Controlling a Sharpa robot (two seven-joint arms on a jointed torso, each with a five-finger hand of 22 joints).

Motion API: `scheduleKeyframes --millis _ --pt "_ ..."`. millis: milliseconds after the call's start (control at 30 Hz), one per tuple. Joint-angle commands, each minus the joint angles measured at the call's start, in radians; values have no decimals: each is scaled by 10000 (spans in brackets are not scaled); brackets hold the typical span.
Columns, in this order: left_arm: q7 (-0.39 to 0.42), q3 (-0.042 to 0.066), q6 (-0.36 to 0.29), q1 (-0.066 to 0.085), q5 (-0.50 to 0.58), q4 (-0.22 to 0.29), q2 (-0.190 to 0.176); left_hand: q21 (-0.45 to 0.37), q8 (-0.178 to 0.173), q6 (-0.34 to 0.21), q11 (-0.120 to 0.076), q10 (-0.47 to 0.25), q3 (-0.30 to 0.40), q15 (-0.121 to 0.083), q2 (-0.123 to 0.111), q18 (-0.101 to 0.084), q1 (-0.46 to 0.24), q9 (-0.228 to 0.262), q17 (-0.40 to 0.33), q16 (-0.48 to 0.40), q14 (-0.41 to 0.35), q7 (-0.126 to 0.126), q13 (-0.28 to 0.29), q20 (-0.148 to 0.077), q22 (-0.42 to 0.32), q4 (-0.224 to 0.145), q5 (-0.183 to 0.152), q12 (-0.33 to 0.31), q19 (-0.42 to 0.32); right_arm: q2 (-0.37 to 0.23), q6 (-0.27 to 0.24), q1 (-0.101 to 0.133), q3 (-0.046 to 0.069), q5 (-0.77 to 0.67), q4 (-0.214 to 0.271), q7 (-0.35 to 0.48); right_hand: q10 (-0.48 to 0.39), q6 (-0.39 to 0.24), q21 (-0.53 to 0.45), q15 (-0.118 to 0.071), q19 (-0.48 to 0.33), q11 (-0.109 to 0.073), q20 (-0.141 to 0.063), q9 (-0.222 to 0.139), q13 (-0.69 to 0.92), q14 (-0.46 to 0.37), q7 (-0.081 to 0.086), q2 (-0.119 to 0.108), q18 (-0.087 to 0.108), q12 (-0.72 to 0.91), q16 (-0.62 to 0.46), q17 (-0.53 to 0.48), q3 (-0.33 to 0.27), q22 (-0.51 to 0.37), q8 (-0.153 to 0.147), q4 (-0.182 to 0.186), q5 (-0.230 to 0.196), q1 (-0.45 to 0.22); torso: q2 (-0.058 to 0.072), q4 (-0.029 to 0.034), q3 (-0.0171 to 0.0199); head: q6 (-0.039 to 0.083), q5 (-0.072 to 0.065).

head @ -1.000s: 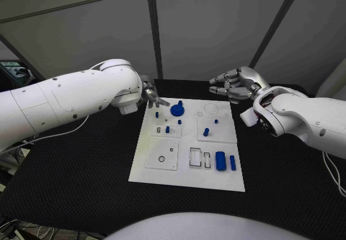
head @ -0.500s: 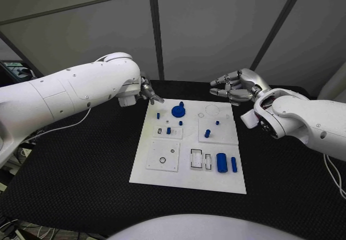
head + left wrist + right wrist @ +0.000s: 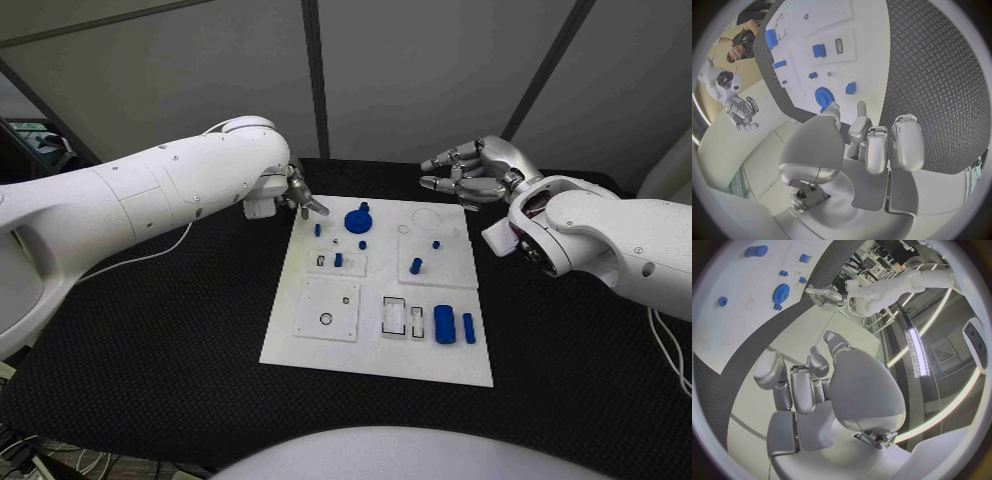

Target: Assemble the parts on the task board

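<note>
Black, dimpled matting covers the table (image 3: 173, 340), and the white task board (image 3: 378, 355) lies flat in its middle, reaching from just below both hands toward the robot. At the board's far left corner hangs the left hand (image 3: 296, 192), its fingers (image 3: 901, 140) loosely bent and a little apart, holding nothing; their tips point down over the corner without clearly touching the plate. Off the far right corner, over the matting, the right hand (image 3: 469, 170) is raised with its fingers (image 3: 801, 385) curled inward side by side around nothing. Nearest the left hand, just past its fingertips, stands a small blue block, with the largest blue piece there a little further right, a round gear-like part (image 3: 356, 220) with a small blue piece beside its far edge; the left wrist view shows it (image 3: 823, 95) just beyond the fingertips, apart from them. Well away from both hands, near the board's near right side, a thick blue cylinder (image 3: 444, 324) lies beside a thinner blue bar (image 3: 469, 328). Between that pair and the right hand, a short blue peg (image 3: 415, 266) stands on the board. Smaller blue pegs stand closer to the left hand: one (image 3: 317, 230) just beside the gear, another (image 3: 338, 259) further toward the robot.
</note>
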Motion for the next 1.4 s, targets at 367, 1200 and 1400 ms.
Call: scheduleKeyframes --millis 367,1200,1400 --pt "302 -7 353 -124 -129 -339 225 98 109 -29 -14 -132 -112 -78 44 -715 -29 39 2554 46 996 -43 -101 -10 466 -55 18 -4 92 13 75 20 6 35 40 32 -22 -61 -62 -52 -4 -6 1 -15 -20 431 -20 13 63 -38 -67 8 -8 -1 2 64 49 -90 -11 4 8 -27 -16" --pt "484 -20 680 -242 -252 -516 371 145 211 3 -42 -143 -168 -100 261 -729 332 80 2554 45 996 -72 -74 -30 540 -171 38 12 122 60 78 20 7 35 23 38 -22 -61 -62 -52 -4 -6 1 -15 -20 431 -20 13 63 -38 -67 8 -8 -1 2 64 49 -90 -18 5 12 -81 -52" --pt "514 -24 756 -267 -257 -536 388 153 231 18 -48 -140 -171 -106 323 -732 431 88 2555 46 996 -79 -61 -34 555 -208 41 18 127 69 88 20 7 35 16 39 -22 -61 -62 -52 -4 -6 1 -15 -20 431 -20 13 63 -38 -67 8 -8 -1 2 64 49 -90 -20 8 9 -77 -55"
